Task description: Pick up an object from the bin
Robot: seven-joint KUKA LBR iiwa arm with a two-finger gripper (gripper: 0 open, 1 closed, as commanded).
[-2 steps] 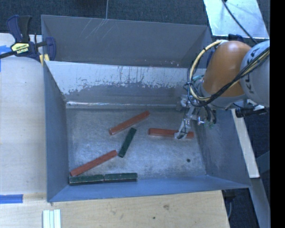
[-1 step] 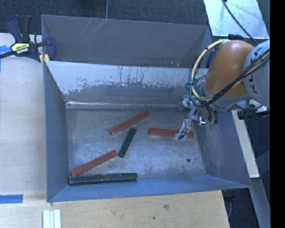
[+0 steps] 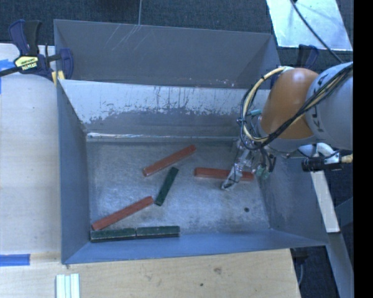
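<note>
Metal pincer (image 3: 231,180) over right end of flat red-brown stick (image 3: 210,173), right side of scuffed grey bin (image 3: 174,104); open or closed, can't tell. Leftward: upper red-brown stick (image 3: 169,160), dark green stick (image 3: 166,185), lower red-brown stick (image 3: 122,213), 2 green sticks (image 3: 157,231) along front wall.

Gripper (image 3: 231,180) low over one end of a red-brown bar (image 3: 208,173), right side of bin (image 3: 174,104)

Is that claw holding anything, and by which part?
Cannot tell: the gripper sits at the right end of a reddish-brown bar lying on the bin floor.
</note>
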